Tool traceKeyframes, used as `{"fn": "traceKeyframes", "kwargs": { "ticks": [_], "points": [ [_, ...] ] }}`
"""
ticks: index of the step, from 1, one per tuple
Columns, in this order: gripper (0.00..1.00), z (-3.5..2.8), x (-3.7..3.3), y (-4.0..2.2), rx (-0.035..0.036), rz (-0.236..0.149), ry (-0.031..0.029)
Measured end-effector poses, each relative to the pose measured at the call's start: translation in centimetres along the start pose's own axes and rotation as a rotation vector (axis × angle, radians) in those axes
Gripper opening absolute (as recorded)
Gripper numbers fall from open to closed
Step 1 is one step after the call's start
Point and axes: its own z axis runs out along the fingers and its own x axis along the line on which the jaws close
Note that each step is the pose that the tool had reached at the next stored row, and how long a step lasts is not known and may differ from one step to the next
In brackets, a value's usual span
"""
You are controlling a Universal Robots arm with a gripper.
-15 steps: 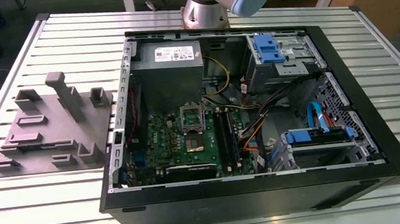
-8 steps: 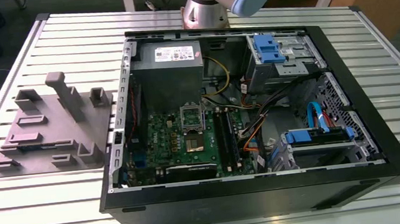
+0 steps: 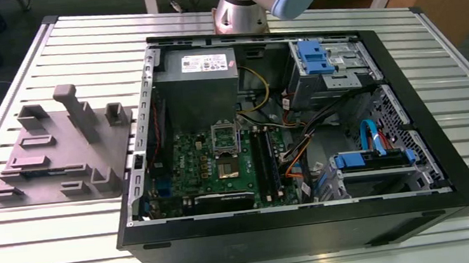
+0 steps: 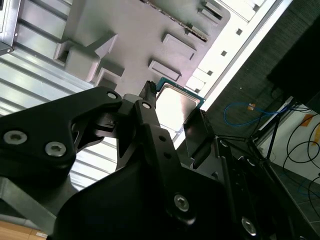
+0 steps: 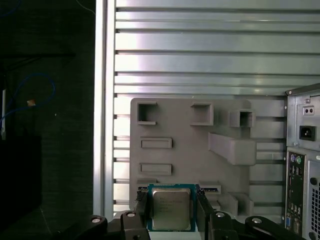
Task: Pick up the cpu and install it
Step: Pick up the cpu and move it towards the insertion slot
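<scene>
Jaws gripping cpu [image 5: 171, 208] by two opposite edges, holding it raised above grey holder tray [image 5: 180, 130] on slatted worktop [image 5: 200, 50]. Pickup looking done. In open computer case [image 3: 311, 227], socket [image 3: 227, 165] on green board [image 3: 190, 154] sitting empty; install not yet done.

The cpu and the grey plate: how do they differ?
The cpu is a small flat square with a shiny metal top; the grey plate is much larger, matte, with raised blocks and pockets. The cpu sits between the fingers of the end effector; the grey plate lies on the slatted table. Both are squarish.
</scene>
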Motion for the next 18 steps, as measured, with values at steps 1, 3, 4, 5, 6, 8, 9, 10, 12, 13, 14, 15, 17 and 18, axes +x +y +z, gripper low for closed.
{"fn": "traceKeyframes", "kwargs": {
  "ticks": [1,3,4,5,6,8,9,10,12,13,14,15,17,18],
  "points": [
    [0.47,-0.01,-0.02,0.0,0.0,0.0,0.0001],
    [0.47,-0.01,-0.1,0.0,0.0,0.0,0.0],
    [0.47,0.0,-0.11,0.0,0.0,0.0,0.0],
    [0.47,-0.01,-0.14,0.0,0.0001,0.0,0.0001],
    [0.47,-0.01,-0.16,0.0,0.0001,0.0,0.0001],
    [0.47,-0.01,-0.2,0.0,0.0001,0.0,0.0001],
    [0.47,-0.01,-0.22,0.0,0.0001,0.0,0.0001],
    [0.47,-0.01,-0.24,0.0,0.0001,0.0,0.0001],
    [0.47,-0.01,-0.28,0.0,0.0001,0.0,0.0],
    [0.47,-0.01,-0.29,0.0,0.0001,0.0,0.0001],
    [0.47,-0.02,-1.24,0.01,0.0001,0.0,0.0001],
    [0.47,-0.02,-2.31,0.01,0.0001,0.0,0.0001],
    [0.47,-0.02,-2.34,0.01,0.0001,0.0,0.0001],
    [0.47,-0.02,-2.35,0.01,0.0001,0.0,0.0]
  ]
}}
